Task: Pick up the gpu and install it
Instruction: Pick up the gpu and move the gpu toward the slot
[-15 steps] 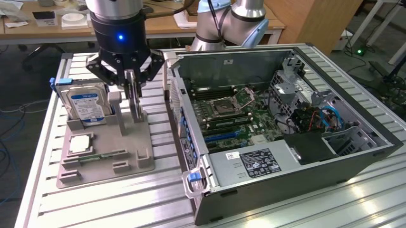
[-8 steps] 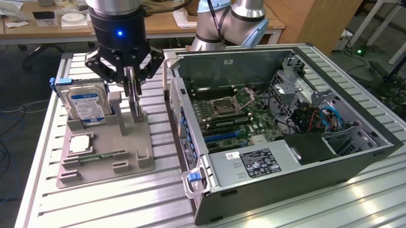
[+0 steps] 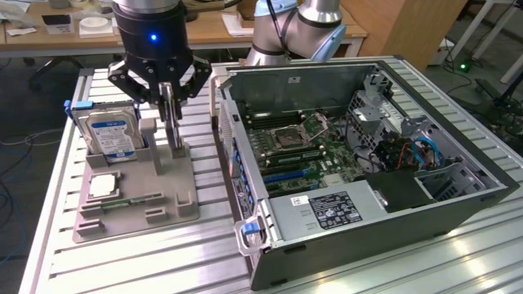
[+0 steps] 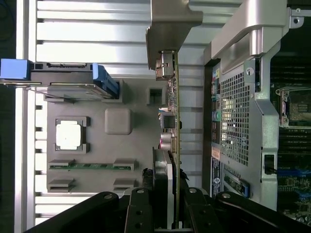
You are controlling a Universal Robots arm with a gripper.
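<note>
The gpu point(image 3: 174, 131) is a thin dark card standing on edge in the upright slot of the grey holder point(image 3: 163, 199). My gripper point(image 3: 168, 105) hangs straight above it, fingers shut on the card's top edge. In the wrist view the gpu point(image 4: 176, 121) runs edge-on away from my gripper point(image 4: 171, 191), with its metal bracket point(image 4: 171, 24) at the far end. Whether the card's lower edge has left the slot cannot be told. The open computer case point(image 3: 392, 67) lies to the exterior view's right, motherboard point(image 3: 302, 147) exposed.
On the same holder, a blue-labelled silver hard drive point(image 3: 112, 135) stands upright, a square processor point(image 3: 104, 185) lies flat, and a narrow green memory stick point(image 3: 131, 201) sits in front. The case's perforated wall point(image 4: 238, 111) is close beside the card. A second robot arm point(image 3: 302, 27) stands behind the case.
</note>
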